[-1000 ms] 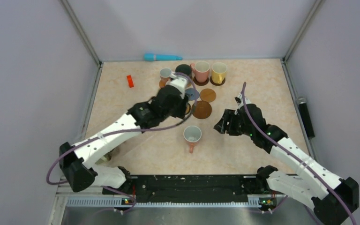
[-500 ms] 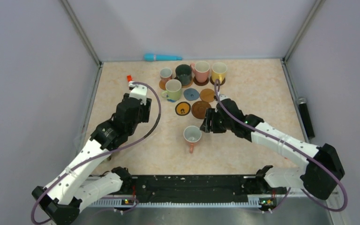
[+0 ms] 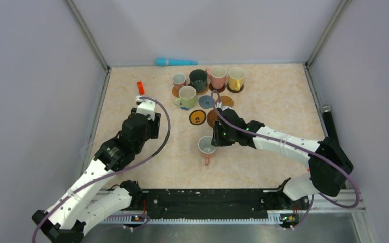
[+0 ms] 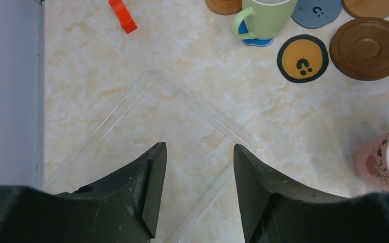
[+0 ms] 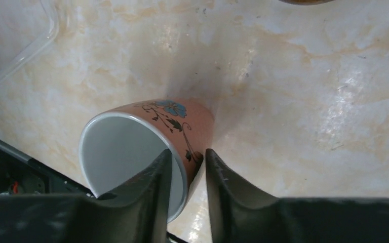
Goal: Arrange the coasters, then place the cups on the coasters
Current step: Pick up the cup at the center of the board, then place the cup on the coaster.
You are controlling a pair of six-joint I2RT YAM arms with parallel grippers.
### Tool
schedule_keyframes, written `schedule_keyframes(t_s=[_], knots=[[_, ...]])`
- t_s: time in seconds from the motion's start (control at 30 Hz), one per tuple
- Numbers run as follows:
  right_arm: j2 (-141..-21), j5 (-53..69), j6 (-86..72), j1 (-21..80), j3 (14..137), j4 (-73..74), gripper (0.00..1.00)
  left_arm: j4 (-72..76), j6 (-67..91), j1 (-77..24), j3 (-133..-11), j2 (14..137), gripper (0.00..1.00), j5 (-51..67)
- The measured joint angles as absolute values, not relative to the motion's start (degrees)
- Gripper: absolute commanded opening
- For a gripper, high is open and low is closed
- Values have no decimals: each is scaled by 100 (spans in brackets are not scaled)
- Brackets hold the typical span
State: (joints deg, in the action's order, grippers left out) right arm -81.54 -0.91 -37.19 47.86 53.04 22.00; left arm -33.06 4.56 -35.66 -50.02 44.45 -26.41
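A pink floral cup (image 3: 206,146) (image 5: 182,121) stands on the bare table near the front. My right gripper (image 3: 214,140) (image 5: 188,157) is closing on its wall, one finger inside the rim and one outside. Four cups stand on coasters along the back, among them a yellow cup (image 3: 236,77). The green cup (image 3: 187,96) (image 4: 266,17) sits on a blue coaster (image 4: 256,40). Grey-blue (image 3: 206,102), tan (image 3: 226,101), black-rimmed orange (image 3: 197,117) (image 4: 303,58) and dark brown (image 4: 368,48) coasters lie bare. My left gripper (image 3: 146,120) (image 4: 199,152) hangs open and empty over the table's left.
A small red block (image 3: 140,87) (image 4: 122,16) lies at the back left. A teal stick (image 3: 176,62) rests by the back wall, and a black rod (image 3: 330,126) lies along the right edge. A clear plastic sheet (image 4: 182,101) lies flat under my left gripper.
My right gripper moved left to the floral cup and began closing over its wall. My left arm drew back to the left from the coaster cluster, leaving the green cup on the blue coaster.
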Motion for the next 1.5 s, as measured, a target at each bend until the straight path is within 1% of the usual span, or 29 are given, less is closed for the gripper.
schedule_keyframes(t_s=[0.13, 0.17, 0.4, 0.57, 0.73, 1.03, 1.5], knots=[[-8178, -366, -3664, 4788, 5371, 2342, 1, -3299, 456, -3566, -4978, 4386, 56, -2641], [-8178, -467, -3632, 4790, 5402, 2401, 0, -3299, 456, -3566, -4969, 4368, 56, -2641], [-8182, -919, -3326, 4703, 6202, 2947, 0, -3299, 456, -3566, -4960, 4351, 56, -2652], [-8388, -941, -3020, 4206, 7024, 3212, 0, -3299, 454, -3566, -4950, 4322, 56, -2672], [-9048, -1103, -2652, 3457, 7887, 3450, 0, -3299, 451, -3566, -4945, 4285, 56, -2689], [-10123, -1278, -2307, 2633, 8919, 3826, 0, -3297, 447, -3566, -4941, 4215, 56, -2689], [-11684, -1319, -2211, 2418, 10523, 4193, 1, -3299, 438, -3566, -4939, 4211, 56, -2694]])
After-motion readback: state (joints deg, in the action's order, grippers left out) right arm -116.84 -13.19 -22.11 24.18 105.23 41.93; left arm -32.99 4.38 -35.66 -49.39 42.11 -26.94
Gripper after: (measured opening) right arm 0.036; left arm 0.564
